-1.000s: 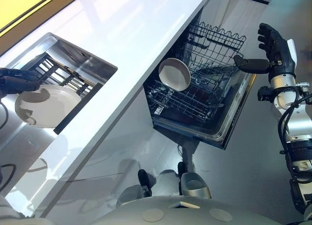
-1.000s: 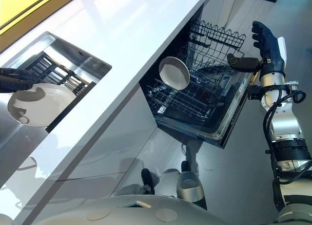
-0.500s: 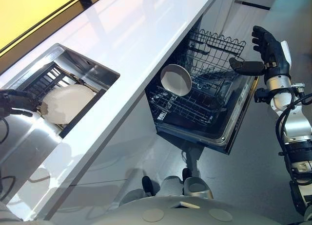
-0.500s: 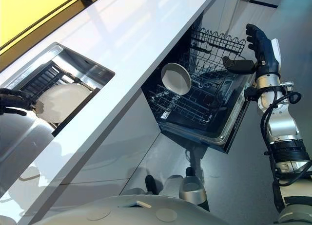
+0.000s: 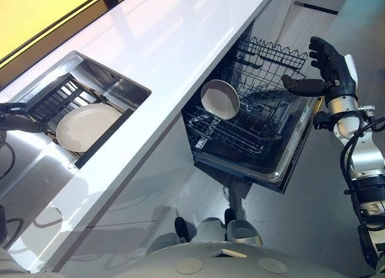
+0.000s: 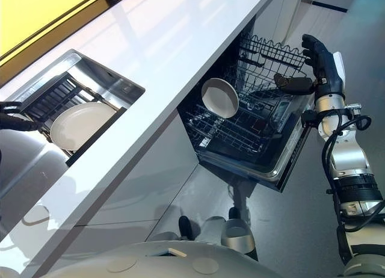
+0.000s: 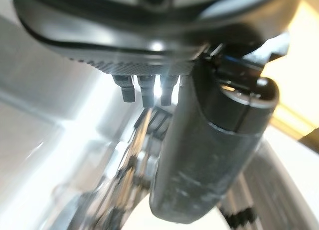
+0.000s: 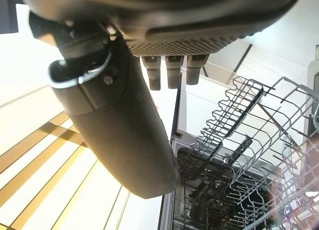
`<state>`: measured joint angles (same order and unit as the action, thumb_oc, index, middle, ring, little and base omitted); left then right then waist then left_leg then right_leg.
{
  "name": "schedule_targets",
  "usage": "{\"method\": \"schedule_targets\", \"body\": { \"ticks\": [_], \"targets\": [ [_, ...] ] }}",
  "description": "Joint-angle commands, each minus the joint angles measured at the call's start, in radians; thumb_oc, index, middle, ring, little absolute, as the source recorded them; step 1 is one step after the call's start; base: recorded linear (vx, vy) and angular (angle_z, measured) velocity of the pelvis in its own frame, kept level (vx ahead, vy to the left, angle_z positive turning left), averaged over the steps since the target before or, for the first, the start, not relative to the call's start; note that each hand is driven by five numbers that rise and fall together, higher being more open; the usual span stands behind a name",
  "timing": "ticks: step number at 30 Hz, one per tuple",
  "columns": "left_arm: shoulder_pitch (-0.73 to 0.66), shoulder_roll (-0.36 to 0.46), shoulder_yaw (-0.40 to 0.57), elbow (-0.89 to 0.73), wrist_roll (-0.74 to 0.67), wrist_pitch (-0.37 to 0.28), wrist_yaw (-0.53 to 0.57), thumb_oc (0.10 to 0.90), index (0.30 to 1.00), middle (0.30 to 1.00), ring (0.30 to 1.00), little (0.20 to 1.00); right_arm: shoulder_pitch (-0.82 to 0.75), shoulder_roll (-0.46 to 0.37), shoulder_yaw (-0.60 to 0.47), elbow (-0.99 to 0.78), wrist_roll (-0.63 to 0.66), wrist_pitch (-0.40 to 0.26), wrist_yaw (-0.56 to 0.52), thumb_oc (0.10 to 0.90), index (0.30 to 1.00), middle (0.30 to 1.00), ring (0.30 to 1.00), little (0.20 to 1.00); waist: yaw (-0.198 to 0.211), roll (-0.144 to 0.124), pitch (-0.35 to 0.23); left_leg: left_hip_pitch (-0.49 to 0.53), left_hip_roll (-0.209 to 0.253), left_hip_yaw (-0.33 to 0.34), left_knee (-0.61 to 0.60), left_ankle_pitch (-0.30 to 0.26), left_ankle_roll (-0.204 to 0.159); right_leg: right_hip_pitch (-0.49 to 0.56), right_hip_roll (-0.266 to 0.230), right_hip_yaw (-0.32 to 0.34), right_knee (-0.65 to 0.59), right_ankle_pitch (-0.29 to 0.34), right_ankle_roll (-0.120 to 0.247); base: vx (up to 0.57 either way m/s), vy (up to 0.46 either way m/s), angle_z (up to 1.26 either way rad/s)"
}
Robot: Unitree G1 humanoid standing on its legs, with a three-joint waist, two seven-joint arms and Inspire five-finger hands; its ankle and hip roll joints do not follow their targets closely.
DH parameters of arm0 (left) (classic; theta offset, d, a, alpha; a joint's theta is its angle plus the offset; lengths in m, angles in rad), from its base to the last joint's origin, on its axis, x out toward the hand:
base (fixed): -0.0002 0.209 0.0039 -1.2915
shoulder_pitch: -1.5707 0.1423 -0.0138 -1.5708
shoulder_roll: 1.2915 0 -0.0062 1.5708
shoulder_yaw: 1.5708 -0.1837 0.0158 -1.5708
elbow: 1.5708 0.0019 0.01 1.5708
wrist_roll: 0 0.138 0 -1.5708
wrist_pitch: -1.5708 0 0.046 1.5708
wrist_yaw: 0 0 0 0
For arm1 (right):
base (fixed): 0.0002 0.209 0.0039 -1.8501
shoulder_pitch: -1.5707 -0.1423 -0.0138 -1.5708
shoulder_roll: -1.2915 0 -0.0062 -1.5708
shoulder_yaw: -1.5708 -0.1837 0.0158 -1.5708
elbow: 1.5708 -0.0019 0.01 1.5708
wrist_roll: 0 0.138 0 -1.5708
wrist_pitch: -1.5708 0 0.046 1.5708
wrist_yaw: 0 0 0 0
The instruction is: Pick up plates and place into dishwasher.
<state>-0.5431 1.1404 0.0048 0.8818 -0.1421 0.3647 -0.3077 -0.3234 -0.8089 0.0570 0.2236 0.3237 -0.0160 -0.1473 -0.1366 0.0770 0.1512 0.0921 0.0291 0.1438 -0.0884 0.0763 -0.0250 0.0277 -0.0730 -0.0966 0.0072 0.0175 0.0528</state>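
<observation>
Plate (image 5: 87, 126) shifted within sink (image 5: 115, 84); left hand (image 5: 18, 114) cut off at view edge.

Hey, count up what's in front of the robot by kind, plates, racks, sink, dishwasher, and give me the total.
White plates: 2, one in the sink, one in the dishwasher
Sink: 1
Dark rack in the sink: 1
Dishwasher: 1, open
Total: 5
</observation>
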Motion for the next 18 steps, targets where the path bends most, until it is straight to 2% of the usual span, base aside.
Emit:
{"method": "schedule_targets", "body": {
  "ticks": [1,7,18],
  "targets": [
    [-0.119,0.136,0.006,0.003,0.000,-0.066,0.074,0.800,0.900,0.900,0.900,0.900,-0.059,-0.071,-0.068,-0.081,0.023,-0.076,-0.002,0.800,0.900,0.900,0.900,0.900,-0.013,0.005,-0.117,-0.036,-0.075,-0.035,0.022,-0.079,-0.002,-0.025,0.064,-0.039,0.063,-0.077,0.064,0.05,0.009,0.00],
    [-0.139,0.118,-0.019,-0.008,-0.009,-0.081,0.097,0.800,0.900,0.900,0.900,0.900,-0.045,-0.068,-0.070,-0.081,0.026,-0.076,0.017,0.800,0.900,0.900,0.900,0.900,-0.023,0.004,-0.114,-0.038,-0.077,-0.036,0.027,-0.083,-0.002,-0.030,0.065,-0.037,0.075,-0.082,0.064,0.05,0.026,0.00],
    [-0.092,0.054,-0.015,-0.008,-0.003,-0.046,0.097,0.800,0.900,0.900,0.900,0.900,0.009,-0.058,-0.107,-0.128,-0.001,-0.039,0.062,0.800,0.900,0.900,0.900,0.900,-0.047,0.001,-0.095,-0.046,-0.080,-0.032,0.033,-0.087,0.004,-0.051,0.065,-0.034,0.100,-0.089,0.065,0.06,0.085,-0.01]
  ]
}}
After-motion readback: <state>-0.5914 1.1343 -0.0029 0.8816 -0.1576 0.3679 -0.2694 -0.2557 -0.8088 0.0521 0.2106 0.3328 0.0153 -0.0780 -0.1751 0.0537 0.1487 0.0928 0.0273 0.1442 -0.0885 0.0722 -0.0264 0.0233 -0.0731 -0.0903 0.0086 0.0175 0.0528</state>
